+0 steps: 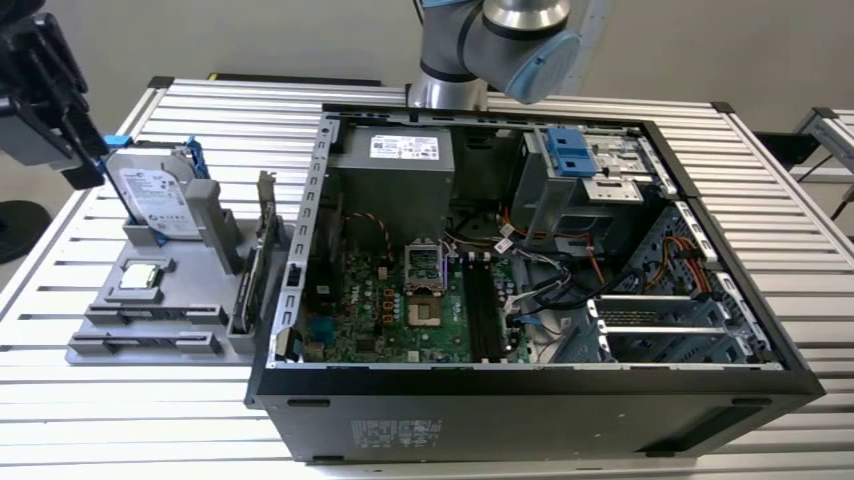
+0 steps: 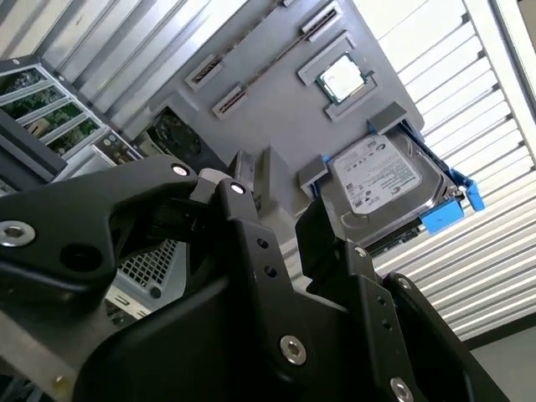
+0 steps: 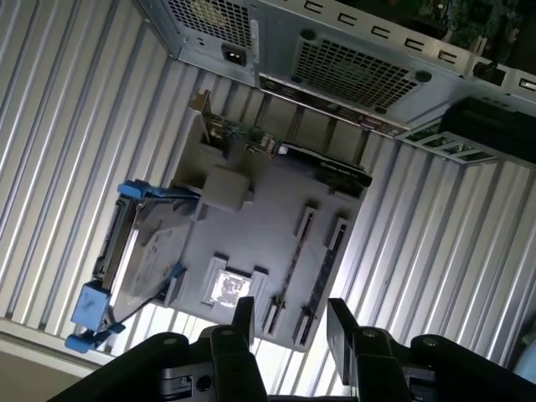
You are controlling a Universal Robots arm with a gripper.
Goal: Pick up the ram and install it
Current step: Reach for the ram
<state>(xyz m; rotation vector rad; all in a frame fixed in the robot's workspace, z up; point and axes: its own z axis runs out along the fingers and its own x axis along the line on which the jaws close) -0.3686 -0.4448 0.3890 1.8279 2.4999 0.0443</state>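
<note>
readable text: none | hard drive label (image 2: 377, 177): white, print too fine to read, just beyond the jaws of the gripper (image 2: 283, 188) | power supply label (image 1: 404, 148): unreadable, well away from the jaws | case sticker (image 1: 394, 432): unreadable, well away too

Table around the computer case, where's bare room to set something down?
Bare table slats: nearer the camera than the gray holder at the exterior view's left, and past the computer case at the exterior view's right. Crowded: the holder and the case's inside.
</note>
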